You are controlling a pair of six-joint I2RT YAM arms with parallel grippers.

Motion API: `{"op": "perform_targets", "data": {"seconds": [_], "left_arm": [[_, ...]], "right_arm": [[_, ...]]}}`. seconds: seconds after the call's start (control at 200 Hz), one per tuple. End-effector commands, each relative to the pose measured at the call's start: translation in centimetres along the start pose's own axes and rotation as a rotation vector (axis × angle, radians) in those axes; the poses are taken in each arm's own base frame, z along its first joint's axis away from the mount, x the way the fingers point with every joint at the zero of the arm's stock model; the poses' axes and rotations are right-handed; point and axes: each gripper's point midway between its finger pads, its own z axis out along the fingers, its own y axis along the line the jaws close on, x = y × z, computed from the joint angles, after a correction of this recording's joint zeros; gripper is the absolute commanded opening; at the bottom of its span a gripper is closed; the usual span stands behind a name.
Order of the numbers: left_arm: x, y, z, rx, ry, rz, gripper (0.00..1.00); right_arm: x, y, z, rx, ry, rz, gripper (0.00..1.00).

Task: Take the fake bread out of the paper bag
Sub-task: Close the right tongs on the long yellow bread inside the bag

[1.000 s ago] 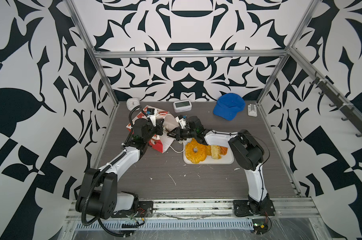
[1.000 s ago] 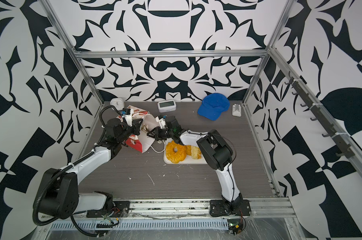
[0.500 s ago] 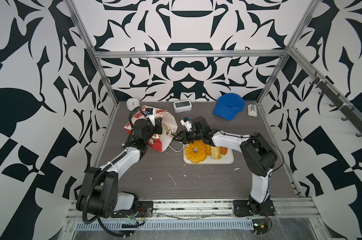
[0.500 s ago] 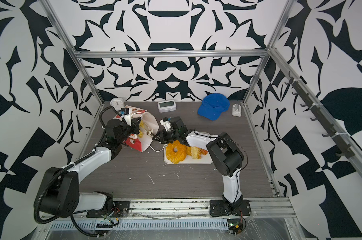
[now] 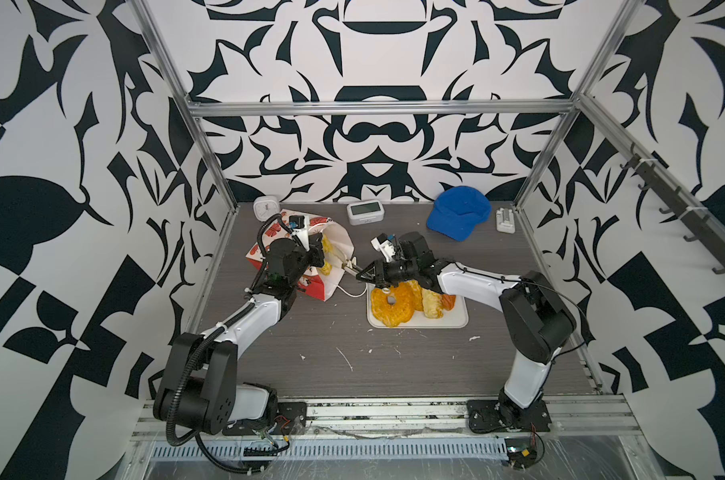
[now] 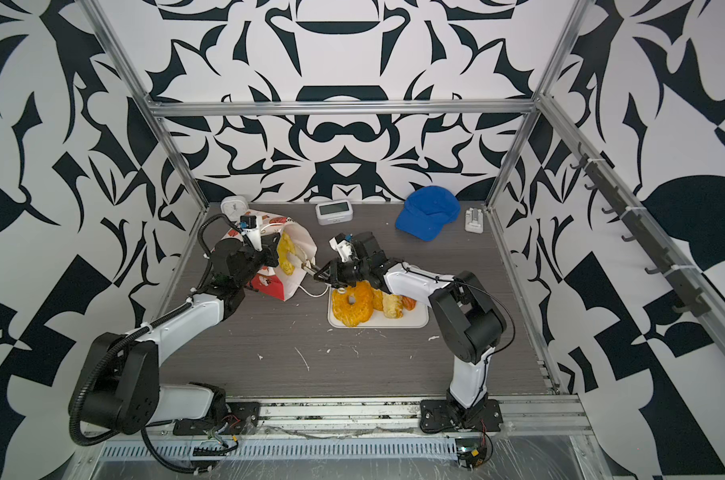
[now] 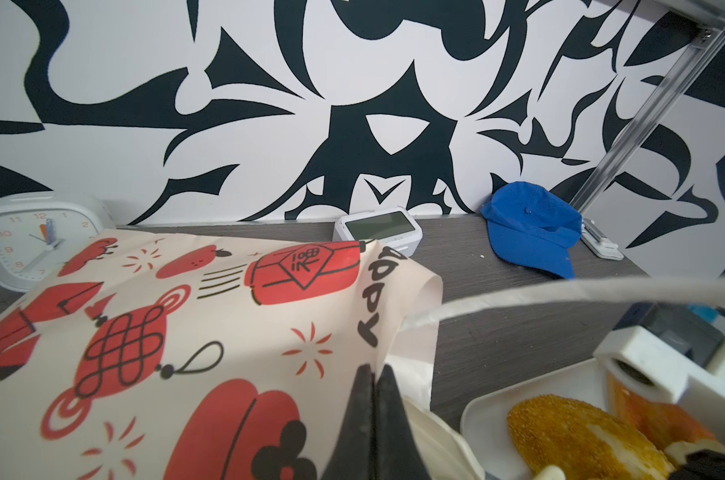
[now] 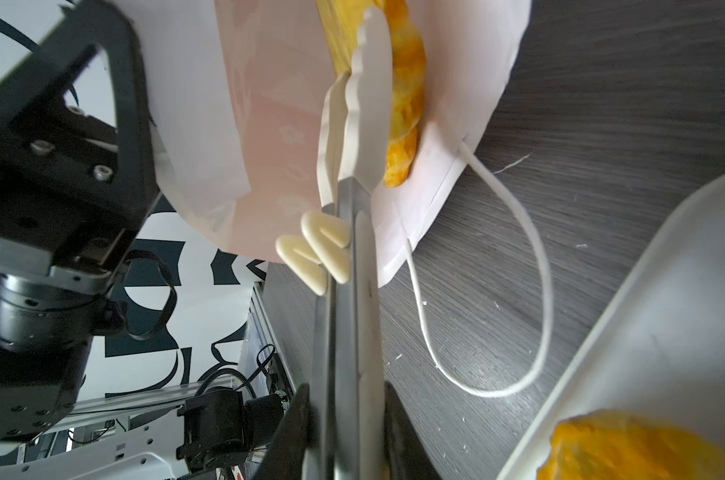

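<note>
White walls [image 5: 373, 50] covered in bold black swirling shapes enclose a dark grey wood-grain tabletop [image 5: 394, 365]. Silver metal frame bars [image 5: 377, 109] run along the corners, and a rail of dark hooks [image 5: 680, 199] lines the right wall.

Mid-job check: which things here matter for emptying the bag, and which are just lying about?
In the job:
paper bag, pinched by left gripper
bread inside
tongs in right gripper
tray with unloaded bread

Lying about:
analog clock
digital clock
blue cap
small white device
</note>
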Motion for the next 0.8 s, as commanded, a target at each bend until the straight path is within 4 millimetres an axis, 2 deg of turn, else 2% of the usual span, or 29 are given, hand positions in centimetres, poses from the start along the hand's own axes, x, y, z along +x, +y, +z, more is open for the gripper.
{"op": "perform_targets", "data": {"seconds": [0.0,0.52,0.64,0.795], "left_arm": [[0.2,0.4,0.1,-0.018,-0.013,-0.007,0.0],[0.1,1.6,0.5,-0.075,-0.052,-0.017,0.0],[0.3,1.9,0.7,-0.086,-0.055,-0.02,0.0],[0.4,1.3,0.9,-0.051,-0.054,-0.025,0.0]], "right_arm": [[-0.8,3.0,-1.6,-0.078,-0.024,-0.079,0.0],[1.3,3.8,-3.4,-0.119,0.045,-0.05,0.0],[1.5,3.2,-3.4,-0.099,0.052,-0.052,0.0],[1.4,1.0,-1.4,-0.091,0.077,-0.018,0.0]]}}
